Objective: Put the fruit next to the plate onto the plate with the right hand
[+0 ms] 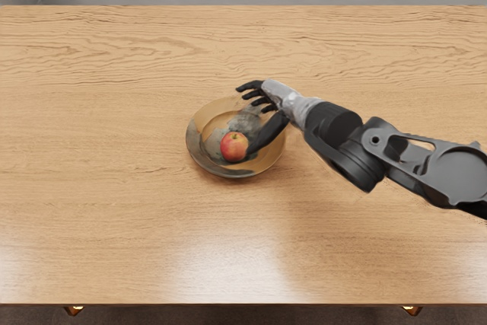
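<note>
Head view: apple (pixel 234 146) sits inside plate (pixel 196 142), near centre. R hand (pixel 265 108) over plate's far-right rim, fingers splayed, gripping nothing, thumb just beside apple. Looks like release step; next: lift hand clear w/o nudging fruit.

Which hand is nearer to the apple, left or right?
Right. The right hand hangs over the far side of the plate, just beside the apple; the left hand is not in view.
</note>
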Controlling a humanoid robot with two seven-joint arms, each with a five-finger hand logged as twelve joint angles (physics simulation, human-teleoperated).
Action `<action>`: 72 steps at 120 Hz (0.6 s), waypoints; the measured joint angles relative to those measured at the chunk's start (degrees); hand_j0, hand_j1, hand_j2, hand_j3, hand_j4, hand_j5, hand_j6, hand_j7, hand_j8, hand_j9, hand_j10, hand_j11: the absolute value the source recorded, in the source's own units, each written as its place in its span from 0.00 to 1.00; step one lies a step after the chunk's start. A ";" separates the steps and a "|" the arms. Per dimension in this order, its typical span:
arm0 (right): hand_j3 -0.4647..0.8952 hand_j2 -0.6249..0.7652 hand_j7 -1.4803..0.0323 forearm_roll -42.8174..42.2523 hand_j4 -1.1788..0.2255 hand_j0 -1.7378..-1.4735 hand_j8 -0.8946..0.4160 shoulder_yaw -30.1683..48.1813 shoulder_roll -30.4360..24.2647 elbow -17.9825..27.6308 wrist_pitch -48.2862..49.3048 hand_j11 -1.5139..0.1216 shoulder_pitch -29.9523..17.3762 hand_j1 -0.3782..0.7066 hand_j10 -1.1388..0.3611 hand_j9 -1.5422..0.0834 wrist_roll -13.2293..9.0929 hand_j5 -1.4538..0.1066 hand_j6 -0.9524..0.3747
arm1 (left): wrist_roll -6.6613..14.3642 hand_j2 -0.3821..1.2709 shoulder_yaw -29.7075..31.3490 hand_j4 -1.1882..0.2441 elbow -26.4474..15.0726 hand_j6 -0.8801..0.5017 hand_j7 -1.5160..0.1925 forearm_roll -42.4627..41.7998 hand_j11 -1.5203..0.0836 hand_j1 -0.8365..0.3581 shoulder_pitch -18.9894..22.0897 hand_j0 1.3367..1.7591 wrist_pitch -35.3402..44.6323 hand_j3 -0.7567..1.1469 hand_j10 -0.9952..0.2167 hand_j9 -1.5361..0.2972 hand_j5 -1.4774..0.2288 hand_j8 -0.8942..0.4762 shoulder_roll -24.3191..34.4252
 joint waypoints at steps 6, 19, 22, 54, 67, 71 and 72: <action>0.34 0.43 0.83 2.62 0.71 0.30 0.55 2.44 -2.13 0.28 5.20 0.79 0.00 0.22 0.64 0.81 0.00 0.79 0.59 | 0.00 0.23 0.00 0.82 0.03 0.63 0.88 -0.02 0.94 0.99 0.42 0.76 -0.01 0.40 0.82 0.83 0.86 0.65 0.00; 0.34 0.44 0.89 12.69 0.77 0.30 0.61 8.66 -11.22 0.69 21.78 0.84 -0.02 0.14 0.69 0.87 0.00 0.85 0.64 | 0.00 0.23 0.00 0.82 -0.02 0.63 0.88 0.00 0.94 0.99 0.52 0.76 -0.03 0.40 0.82 0.83 0.86 0.65 0.00; 0.34 0.44 0.90 15.11 0.77 0.30 0.61 9.75 -13.80 0.73 25.37 0.85 -0.04 0.13 0.70 0.88 0.00 0.86 0.65 | 0.00 0.23 0.00 0.82 -0.03 0.63 0.88 0.00 0.94 0.99 0.56 0.76 -0.03 0.40 0.82 0.83 0.86 0.65 0.00; 0.34 0.45 0.96 26.58 0.82 0.30 0.66 14.51 -34.22 -0.76 42.07 0.91 -1.49 0.05 0.74 0.93 0.00 0.91 0.70 | 0.00 0.23 0.06 0.82 -0.05 0.63 0.88 0.05 0.94 0.99 0.73 0.76 -0.04 0.40 0.82 0.83 0.86 0.65 0.00; 0.34 0.45 0.97 27.72 0.83 0.30 0.67 14.79 -37.86 -1.25 43.06 0.91 -2.54 0.04 0.75 0.94 0.00 0.92 0.70 | 0.00 0.23 0.11 0.82 -0.06 0.63 0.88 0.07 0.94 0.99 0.74 0.76 -0.06 0.40 0.82 0.83 0.86 0.65 0.00; 0.34 0.45 0.97 27.88 0.83 0.30 0.67 14.83 -38.32 -1.32 43.19 0.92 -2.69 0.04 0.75 0.94 0.00 0.92 0.71 | 0.01 0.23 0.13 0.82 -0.07 0.63 0.88 0.08 0.94 0.99 0.73 0.76 -0.05 0.40 0.82 0.83 0.86 0.65 0.00; 0.34 0.45 0.97 27.91 0.83 0.30 0.67 14.84 -38.40 -1.34 43.20 0.92 -2.72 0.04 0.75 0.94 0.00 0.92 0.71 | 0.01 0.23 0.13 0.82 -0.06 0.63 0.88 0.08 0.94 0.99 0.76 0.76 -0.05 0.40 0.82 0.83 0.86 0.65 0.00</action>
